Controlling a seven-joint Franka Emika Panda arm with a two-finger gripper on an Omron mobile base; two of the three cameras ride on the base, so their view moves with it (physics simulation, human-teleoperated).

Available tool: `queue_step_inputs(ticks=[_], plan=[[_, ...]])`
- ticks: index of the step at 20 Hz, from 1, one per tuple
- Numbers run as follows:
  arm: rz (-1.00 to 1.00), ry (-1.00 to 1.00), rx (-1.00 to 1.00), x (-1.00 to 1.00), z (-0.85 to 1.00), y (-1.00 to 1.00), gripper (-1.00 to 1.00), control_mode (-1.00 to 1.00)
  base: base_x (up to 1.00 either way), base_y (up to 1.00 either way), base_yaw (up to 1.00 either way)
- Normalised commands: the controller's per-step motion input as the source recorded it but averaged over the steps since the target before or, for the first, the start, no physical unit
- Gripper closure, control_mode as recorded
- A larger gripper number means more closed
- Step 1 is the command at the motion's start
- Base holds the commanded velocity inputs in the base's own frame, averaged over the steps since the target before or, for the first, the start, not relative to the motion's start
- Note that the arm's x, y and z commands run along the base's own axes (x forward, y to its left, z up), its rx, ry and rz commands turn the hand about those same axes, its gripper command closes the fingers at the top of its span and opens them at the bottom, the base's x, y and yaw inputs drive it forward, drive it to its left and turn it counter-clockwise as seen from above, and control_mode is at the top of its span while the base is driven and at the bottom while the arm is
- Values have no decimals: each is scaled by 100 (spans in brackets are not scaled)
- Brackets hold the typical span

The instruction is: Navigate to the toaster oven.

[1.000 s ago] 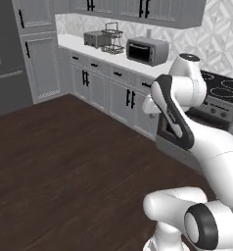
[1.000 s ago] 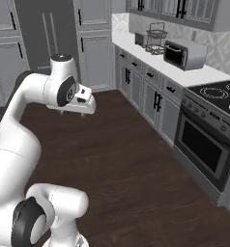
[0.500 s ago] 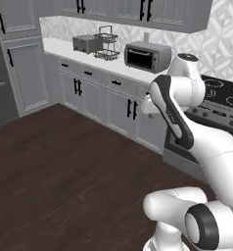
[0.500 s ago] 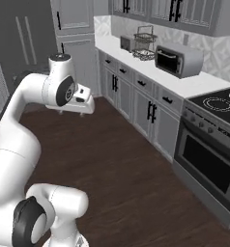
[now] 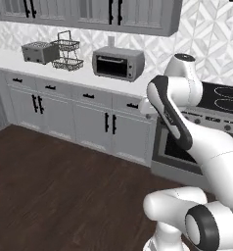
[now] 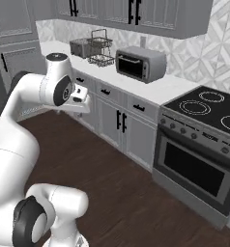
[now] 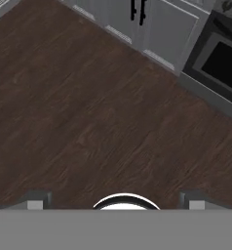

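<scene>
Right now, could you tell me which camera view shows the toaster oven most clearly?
The right base view: the toaster oven sits nearer there, glass door and one side showing. The left base view has it front-on but farther. The hand view looks at floor and cabinets.

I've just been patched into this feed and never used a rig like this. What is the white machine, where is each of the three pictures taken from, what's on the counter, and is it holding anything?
The white machine is a robot arm on a driving base. Two pictures come from cameras on that base, behind the arm to its left and right. The third looks down from the hand at the dark wood floor.

On the white counter stand the toaster oven, a black wire basket rack and a smaller slot toaster. A stove sits right of the counter.

The hand's fingertips stand wide apart with nothing between them.
</scene>
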Motion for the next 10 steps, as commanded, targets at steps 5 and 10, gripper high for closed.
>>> queue_step_inputs(ticks=[5,10], plan=[[0,0,0,0,0,0,-100,100,100,84,-49],[0,0,0,0,0,0,-100,100,100,82,-50]])
